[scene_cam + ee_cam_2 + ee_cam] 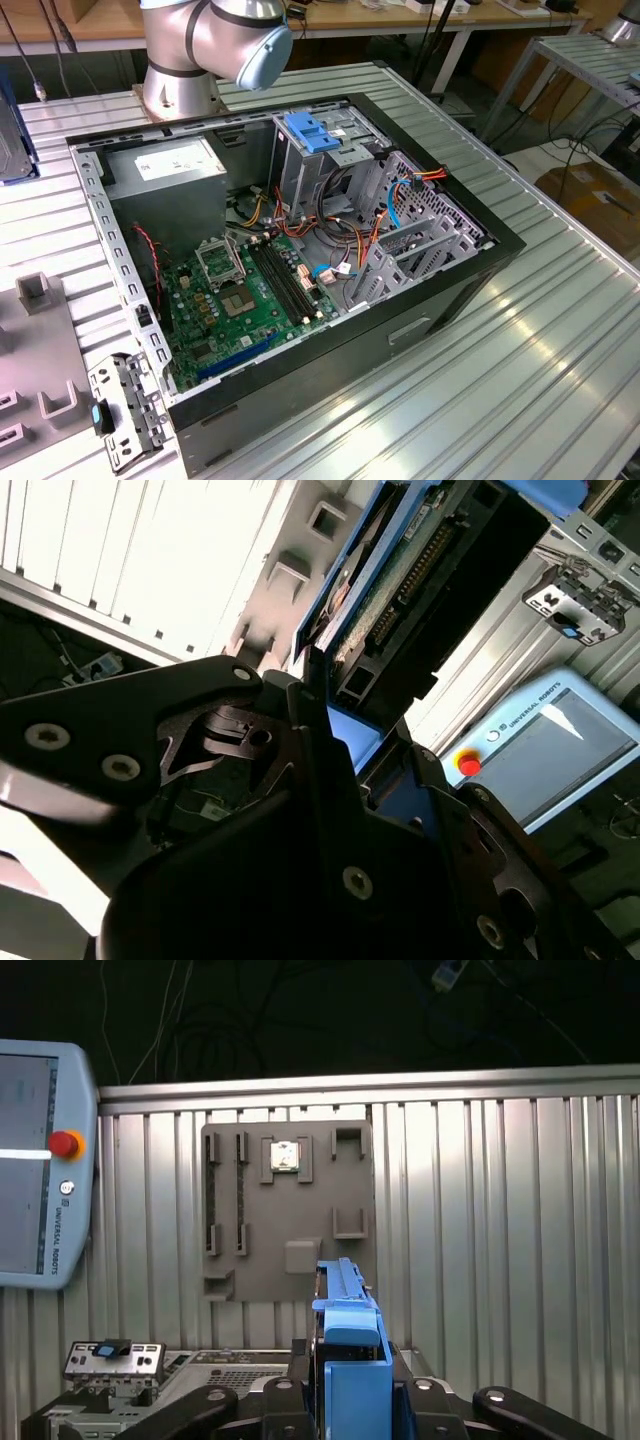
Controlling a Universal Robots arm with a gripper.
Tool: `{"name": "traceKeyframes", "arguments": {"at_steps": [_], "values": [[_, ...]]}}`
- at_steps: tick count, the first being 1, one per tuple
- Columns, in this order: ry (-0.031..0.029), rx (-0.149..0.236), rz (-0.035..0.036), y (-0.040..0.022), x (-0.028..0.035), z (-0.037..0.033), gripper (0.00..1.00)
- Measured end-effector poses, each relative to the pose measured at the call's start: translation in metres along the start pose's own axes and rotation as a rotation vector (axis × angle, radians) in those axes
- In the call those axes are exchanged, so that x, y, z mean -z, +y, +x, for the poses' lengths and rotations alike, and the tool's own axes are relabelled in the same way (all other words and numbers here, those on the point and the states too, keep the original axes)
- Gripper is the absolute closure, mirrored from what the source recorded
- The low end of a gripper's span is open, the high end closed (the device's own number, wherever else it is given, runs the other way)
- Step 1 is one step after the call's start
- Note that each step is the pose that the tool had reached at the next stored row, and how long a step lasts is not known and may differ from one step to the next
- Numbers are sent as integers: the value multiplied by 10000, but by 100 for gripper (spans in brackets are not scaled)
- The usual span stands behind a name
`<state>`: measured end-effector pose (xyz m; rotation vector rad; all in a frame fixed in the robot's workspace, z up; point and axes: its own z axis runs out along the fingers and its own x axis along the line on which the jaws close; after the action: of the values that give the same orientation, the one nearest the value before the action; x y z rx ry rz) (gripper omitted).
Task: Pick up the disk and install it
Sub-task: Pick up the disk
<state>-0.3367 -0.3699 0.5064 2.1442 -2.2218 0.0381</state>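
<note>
The disk's (pixel 345 1305) near end is hidden inside the gripper (pixel 352 1400), which seems clamped on its blue rails. It stands edge-on, long axis pointing away from the gripper toward the grey tray (pixel 288 1210).

From where I stand, the arm (pixel 215 40) shows in the exterior view as a silver base with a blue-capped joint above it. In both wrist views the black gripper (pixel 352 1375) (pixel 335 715) has its fingers pressed against either side of the disk (pixel 345 1295), which stands on edge and juts out past the fingertips.
</note>
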Motion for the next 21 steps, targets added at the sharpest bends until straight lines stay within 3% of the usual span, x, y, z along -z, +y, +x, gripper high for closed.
{"name": "traceKeyframes", "arguments": {"at_steps": [13,21], "values": [[1,0,-8,-316,6,10,63],[0,1,-12,-457,7,23,63]]}}
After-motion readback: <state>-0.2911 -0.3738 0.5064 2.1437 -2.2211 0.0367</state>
